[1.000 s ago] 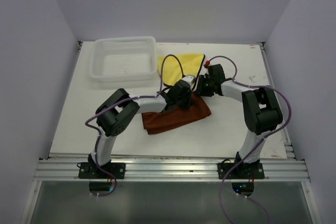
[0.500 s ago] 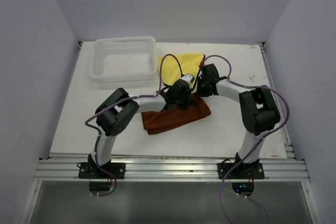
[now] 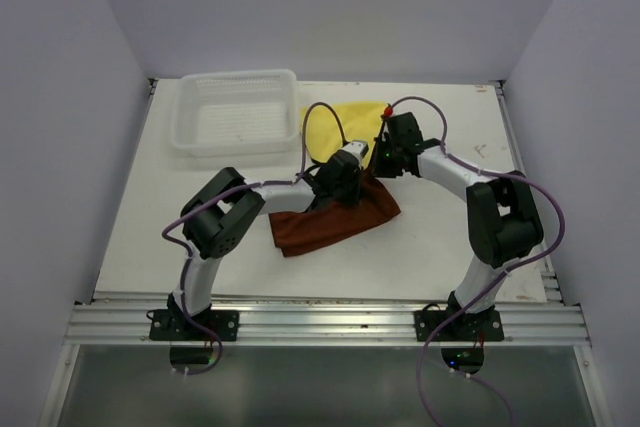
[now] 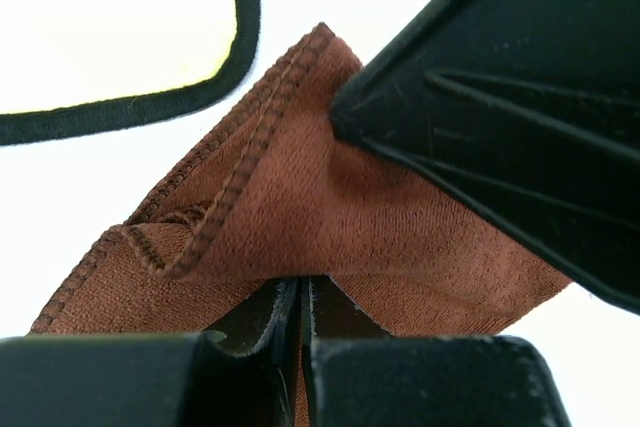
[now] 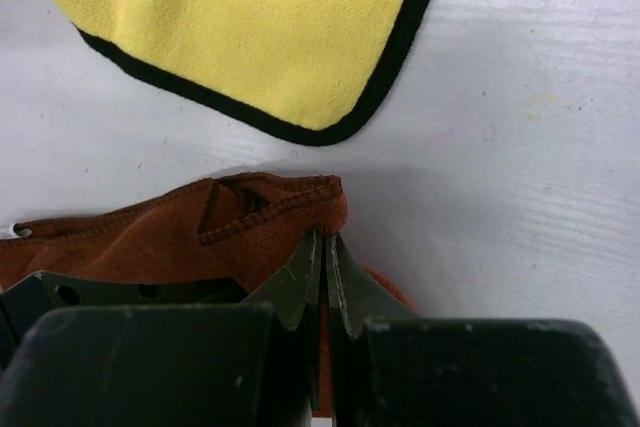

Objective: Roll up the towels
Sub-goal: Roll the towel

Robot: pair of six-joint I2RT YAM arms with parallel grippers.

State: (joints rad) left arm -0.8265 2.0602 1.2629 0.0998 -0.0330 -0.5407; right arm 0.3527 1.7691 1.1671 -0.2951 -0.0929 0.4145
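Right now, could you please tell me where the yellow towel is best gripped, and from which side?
Probably its rounded, dark-hemmed corner nearest the brown towel, approached from above on the near side. The yellow towel lies flat, so only an edge offers a pinch, and that corner sits on bare table, apart from the brown towel.

White links [image 3: 285,189], black joints [image 3: 226,223], purple cables [image 3: 307,135], black tools [image 5: 322,247].

Rust-brown towel [image 3: 320,227]: rumpled, folded over itself, lying slantwise near the table's middle, with its stitched hem doubled back at the far right corner. Bright yellow towel [image 3: 355,119]: dark hem, spread flat just beyond, toward the table's far edge, rounded near corner close to the brown corner, not touching.
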